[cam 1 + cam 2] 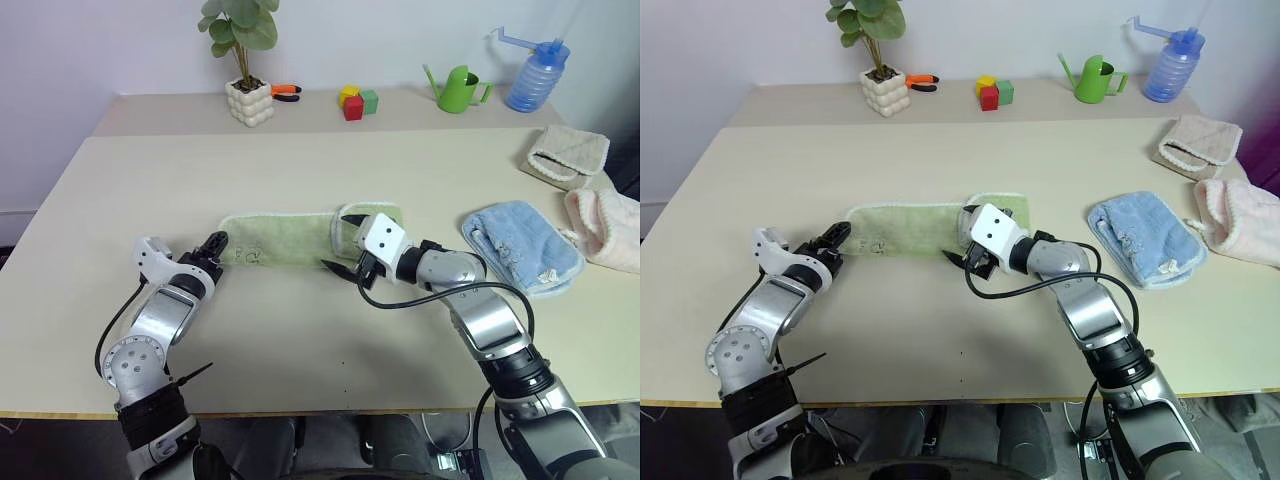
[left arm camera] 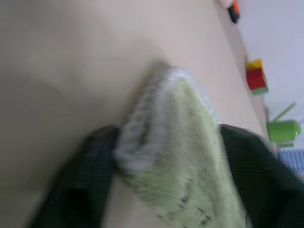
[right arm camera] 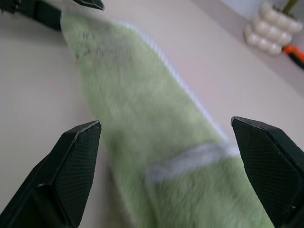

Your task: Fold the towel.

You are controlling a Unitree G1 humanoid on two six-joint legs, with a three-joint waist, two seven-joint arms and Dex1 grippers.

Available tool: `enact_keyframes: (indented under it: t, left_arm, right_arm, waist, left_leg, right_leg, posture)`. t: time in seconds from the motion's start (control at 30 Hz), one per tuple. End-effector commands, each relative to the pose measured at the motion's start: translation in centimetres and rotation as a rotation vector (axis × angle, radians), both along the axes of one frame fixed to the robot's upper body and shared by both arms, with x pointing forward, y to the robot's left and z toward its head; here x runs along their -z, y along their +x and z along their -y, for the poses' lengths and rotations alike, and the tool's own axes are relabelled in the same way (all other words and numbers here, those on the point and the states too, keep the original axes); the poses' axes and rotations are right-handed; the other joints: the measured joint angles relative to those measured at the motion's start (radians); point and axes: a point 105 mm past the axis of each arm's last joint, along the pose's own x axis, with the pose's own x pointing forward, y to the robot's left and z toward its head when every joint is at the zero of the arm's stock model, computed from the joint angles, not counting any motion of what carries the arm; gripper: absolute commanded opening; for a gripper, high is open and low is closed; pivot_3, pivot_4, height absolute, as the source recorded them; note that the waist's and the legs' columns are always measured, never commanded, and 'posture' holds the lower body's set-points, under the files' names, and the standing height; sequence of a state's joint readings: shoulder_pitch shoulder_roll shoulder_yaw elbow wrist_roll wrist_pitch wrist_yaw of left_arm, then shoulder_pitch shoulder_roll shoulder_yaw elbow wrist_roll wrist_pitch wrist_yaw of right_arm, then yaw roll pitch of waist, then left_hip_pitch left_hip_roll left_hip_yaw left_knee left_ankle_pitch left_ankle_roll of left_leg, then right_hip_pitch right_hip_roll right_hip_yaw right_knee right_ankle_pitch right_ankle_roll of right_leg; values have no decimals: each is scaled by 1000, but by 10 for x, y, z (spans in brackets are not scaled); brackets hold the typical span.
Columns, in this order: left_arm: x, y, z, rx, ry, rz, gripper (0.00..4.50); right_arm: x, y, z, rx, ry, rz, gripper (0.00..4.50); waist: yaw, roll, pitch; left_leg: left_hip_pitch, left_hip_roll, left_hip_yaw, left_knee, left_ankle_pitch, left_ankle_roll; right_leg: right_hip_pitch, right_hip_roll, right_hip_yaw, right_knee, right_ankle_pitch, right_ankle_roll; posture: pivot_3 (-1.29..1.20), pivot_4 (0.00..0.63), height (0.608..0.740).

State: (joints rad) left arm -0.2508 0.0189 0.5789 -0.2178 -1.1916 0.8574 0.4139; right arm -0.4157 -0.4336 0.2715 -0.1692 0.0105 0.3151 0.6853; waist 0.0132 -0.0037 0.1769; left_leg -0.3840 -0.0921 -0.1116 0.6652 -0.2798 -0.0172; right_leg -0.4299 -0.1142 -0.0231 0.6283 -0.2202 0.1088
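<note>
Looking down over both arms, I found the towel (image 1: 285,240) lying flat as a long strip across the middle of the table (image 1: 90,190), its right end doubled back on itself. My left gripper (image 1: 214,246) sat at the towel's left end; from the wrist I saw the whitish edge bunched between its two fingers (image 2: 83,175), so I logged it as closing on the towel, not yet gripping it. My right gripper (image 1: 345,262) hovered at the folded right end with its jaws spread wide, the cloth lying between the fingers (image 3: 71,166) but not pinched.

Containers noted along the far edge: white pot (image 1: 249,102) holding a leafy plant (image 1: 238,25); green watering can (image 1: 460,90), contents not visible; blue spray bottle (image 1: 537,78), too far to judge its fill. Toy blocks (image 1: 357,102) stood between pot and can. Blue towel (image 1: 520,245), beige cloth (image 1: 565,155) and pink cloth (image 1: 605,225) lay at the table's right side, well apart from the green one.
</note>
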Motion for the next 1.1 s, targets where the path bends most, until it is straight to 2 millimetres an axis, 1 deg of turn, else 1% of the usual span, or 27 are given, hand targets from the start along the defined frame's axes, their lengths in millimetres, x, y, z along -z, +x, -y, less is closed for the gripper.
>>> enact_keyframes:
  t: [0.03,0.1,0.23,0.3,0.37,0.53,0.6,0.63,0.7,0.73,0.83,0.9,1.0,1.1]
  left_arm:
    - [-12,0,-2,3,-1,62,1059]
    - [-18,1,-4,5,-1,90,26]
    - [-28,2,-6,16,16,141,26]
    - [-38,2,-10,4,32,191,26]
    - [-52,2,-19,-21,72,255,26]
    - [-88,-2,-53,-83,220,383,26]
    - [-98,-3,-58,-58,311,408,26]
    - [-104,-3,-56,-31,348,435,26]
    - [-116,-3,-49,33,422,483,26]
    - [-121,-3,-41,78,462,507,26]
    - [-132,-3,-11,255,568,584,26]
    - [-135,-3,16,389,636,627,26]
    - [-131,-4,68,621,708,678,26]
    - [-110,-3,109,820,805,664,26]
  right_arm:
    - [-17,-6,-5,-12,19,73,4500]
    - [-17,-7,-4,-9,20,72,4500]
    - [-16,-7,-4,-8,19,70,4500]
    - [-16,-7,-3,-7,18,71,4500]
    - [-16,-6,-3,-5,17,72,4500]
    - [-17,-4,-1,4,19,73,4500]
    - [-17,-3,1,8,17,72,4500]
    - [-16,-2,2,11,16,71,4500]
    - [-16,-1,4,22,19,68,4500]
    - [-16,0,6,27,19,67,4500]
    - [-15,2,10,42,17,66,4500]
    - [-14,4,12,51,16,64,4500]
    - [-13,7,17,73,15,66,4500]
    - [-13,10,22,100,15,68,4500]
  waist:
    - [0,0,0]
    - [0,0,0]
    - [0,0,0]
    - [0,0,0]
    - [-1,-1,0]
    - [-2,-1,0]
    - [-2,-1,0]
    - [-2,-1,0]
    - [0,-1,1]
    - [0,-1,1]
    - [0,-1,1]
    - [0,-1,1]
    - [0,-1,1]
    - [-4,-1,1]
  left_leg:
    - [0,0,0,0,0,0]
    - [0,0,0,0,0,0]
    - [0,0,0,0,0,0]
    - [0,0,0,0,0,0]
    - [0,0,0,0,0,0]
    - [0,1,0,-1,0,0]
    - [0,1,0,-1,0,0]
    - [0,0,0,-1,0,0]
    - [0,0,0,-1,0,0]
    - [0,0,0,-1,0,0]
    - [-1,0,0,-1,0,0]
    - [-1,0,0,-1,0,0]
    - [-1,0,0,-1,0,0]
    - [-1,0,0,-2,0,0]
  right_leg:
    - [0,0,0,0,0,0]
    - [0,0,0,0,0,0]
    - [0,0,0,0,0,0]
    - [0,0,0,0,0,0]
    - [0,0,0,0,0,0]
    - [-1,1,0,0,0,0]
    - [-1,1,0,0,0,0]
    - [-1,1,0,0,0,0]
    - [-1,1,0,-1,0,0]
    - [-1,1,0,-1,0,0]
    - [0,0,0,-1,0,0]
    - [0,0,0,-1,0,0]
    - [-1,0,0,-1,0,0]
    - [0,0,0,-1,0,0]
  posture:
    - [0,150,732]
    - [0,150,732]
    - [0,150,732]
    - [0,150,732]
    - [0,150,732]
    - [0,150,732]
    - [0,150,732]
    - [0,150,732]
    - [0,150,732]
    - [0,150,732]
    - [0,150,732]
    - [0,150,732]
    - [0,150,732]
    - [0,150,732]
